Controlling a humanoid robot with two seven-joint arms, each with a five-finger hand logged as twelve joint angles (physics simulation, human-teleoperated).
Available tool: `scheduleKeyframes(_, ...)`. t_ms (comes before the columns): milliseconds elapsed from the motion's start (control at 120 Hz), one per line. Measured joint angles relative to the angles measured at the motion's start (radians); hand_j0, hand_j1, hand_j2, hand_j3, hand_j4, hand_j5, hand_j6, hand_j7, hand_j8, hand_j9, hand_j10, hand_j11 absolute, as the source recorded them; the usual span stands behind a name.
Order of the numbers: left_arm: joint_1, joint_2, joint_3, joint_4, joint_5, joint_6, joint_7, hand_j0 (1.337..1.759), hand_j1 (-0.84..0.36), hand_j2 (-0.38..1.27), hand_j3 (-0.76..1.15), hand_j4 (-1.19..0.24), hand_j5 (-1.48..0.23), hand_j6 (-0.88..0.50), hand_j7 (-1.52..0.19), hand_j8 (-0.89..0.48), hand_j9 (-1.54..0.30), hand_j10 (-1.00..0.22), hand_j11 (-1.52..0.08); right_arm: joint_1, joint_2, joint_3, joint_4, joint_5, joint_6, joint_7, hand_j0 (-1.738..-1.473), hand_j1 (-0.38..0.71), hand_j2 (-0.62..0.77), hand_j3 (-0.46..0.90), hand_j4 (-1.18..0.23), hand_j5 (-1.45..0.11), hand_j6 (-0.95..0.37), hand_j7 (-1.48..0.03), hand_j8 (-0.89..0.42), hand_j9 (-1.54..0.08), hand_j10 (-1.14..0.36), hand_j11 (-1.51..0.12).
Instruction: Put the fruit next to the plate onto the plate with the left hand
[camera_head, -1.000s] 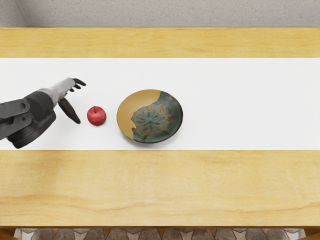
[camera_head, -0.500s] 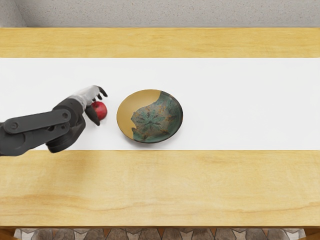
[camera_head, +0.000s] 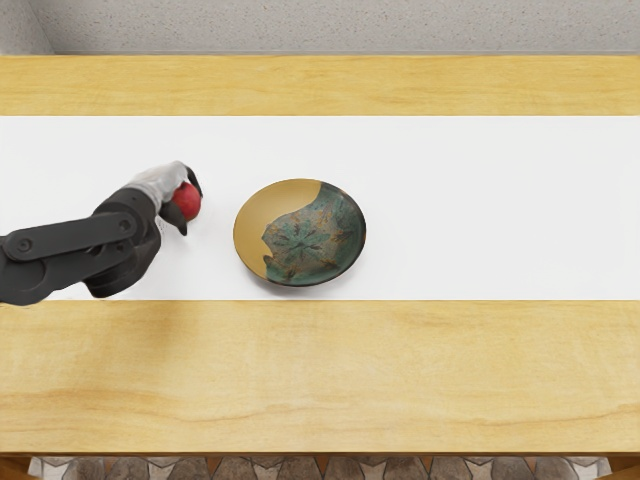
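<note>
the left hand (camera_head: 170, 190) reaches in from the left edge on a dark, matte, jointed arm (camera_head: 70, 250) with a rounded elbow housing, its pale grey back turned up and its black-tipped fingers (camera_head: 193, 181) curled over a small round red fruit (camera_head: 188, 201). a dark digit shows under the fruit's lower left side, so the hand is closed around it, gripping it from above and from the left. the fruit is smooth and glossy, about half hidden by the hand, and sits above the white runner (camera_head: 480, 200) to the left of the plate (camera_head: 258, 212), near it but with a strip of bare white between them; whether it touches the runner cannot be told. the plate is a shallow round ceramic dish, its upper left part plain ochre and the rest covered with a mottled green and brown glaze in a leaf-like pattern, with a darker rim. it holds nothing. the runner is flat, plain and unwrinkled, running the full width of the table (camera_head: 320, 370), whose light wood shows fine grain lines along its length.
</note>
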Motion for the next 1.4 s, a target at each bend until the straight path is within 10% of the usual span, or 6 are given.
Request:
scheduleKeyframes(450,-0.181,0.226,-0.077,-0.348,-0.275,-0.14,0.001,1.634,-0.4,0.4,0.05,-0.31,-1.22,-0.18,-1.21,-0.4,-1.17,-0.81,-1.21,0.012,0.0,0.001,0.0,0.0,0.0,0.0,-1.658,-0.31,-0.01,0.0,-0.04,-0.05,-0.04,-0.05,-0.04,-0.05,-0.04,-0.05)
scheduleKeyframes(1017,-0.247,0.035,-0.183,-0.352,-0.417,-0.341,0.0,1.632,-0.35,0.28,0.0,-0.39,-1.19,-0.25,-1.22,-0.5,-1.23,-0.8,-1.26,0.019,0.0,0.002,0.0,0.0,0.0,0.0,-1.658,-0.31,-0.01,0.0,-0.04,-0.05,-0.04,-0.05,-0.04,-0.05,-0.04,-0.05)
scheduleKeyframes(1225,-0.226,0.025,-0.177,-0.314,-0.382,-0.331,0.001,1.644,-0.22,0.2,0.0,-0.55,-0.82,-0.34,-0.85,-0.63,-0.87,-0.58,-0.88,0.019,0.0,0.002,0.0,0.0,0.0,0.0,-1.658,-0.31,-0.01,0.0,-0.04,-0.05,-0.04,-0.05,-0.04,-0.05,-0.04,-0.05)
scheduleKeyframes(1400,-0.224,0.025,-0.176,-0.293,-0.381,-0.334,0.002,1.652,-0.06,0.11,0.0,-0.39,-0.54,-0.28,-0.55,-0.39,-0.56,-0.39,-0.56,0.02,0.0,0.002,0.0,0.0,0.0,0.0,-1.658,-0.31,-0.01,0.0,-0.04,-0.05,-0.04,-0.05,-0.04,-0.05,-0.04,-0.05)
